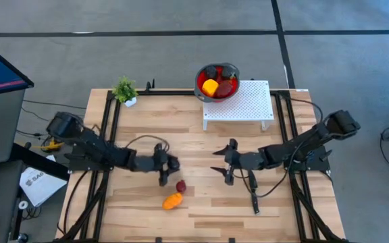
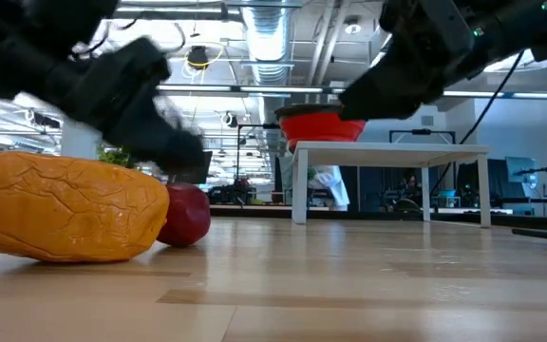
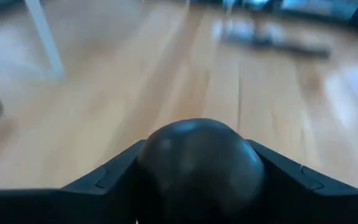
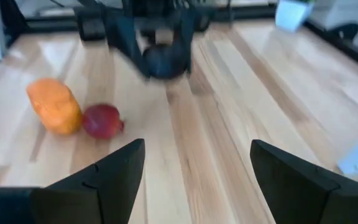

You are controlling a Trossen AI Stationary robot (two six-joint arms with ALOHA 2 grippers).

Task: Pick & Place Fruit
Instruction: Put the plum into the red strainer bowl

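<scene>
My left gripper (image 1: pixel 168 166) is shut on a dark purple-black round fruit (image 3: pixel 201 160) left of the table's middle; the right wrist view shows this fruit too (image 4: pixel 164 61). An orange fruit (image 1: pixel 172 200) and a dark red fruit (image 1: pixel 180 186) lie side by side on the table just nearer than that gripper. They also show in the low view, orange (image 2: pixel 65 207) and red (image 2: pixel 188 215). My right gripper (image 1: pixel 223 162) is open and empty right of the middle, its fingers facing the left gripper. A red bowl (image 1: pixel 229 91) holds a yellow fruit (image 1: pixel 210 87) and dark ones. My left gripper pinches the dark round fruit between its two fingers (image 3: pixel 107 179), one on each side of its widest part (image 3: pixel 151 163). The fingers come roughly level from the table's left. The fruit appears lifted clear of the table.
The red bowl stands on the far left corner of a white perforated stand (image 1: pixel 248 102) at the table's far side. A black-handled knife (image 1: pixel 254 197) lies near my right gripper. A small potted plant (image 1: pixel 125 90) stands at the far left. Bare wood lies between the grippers.
</scene>
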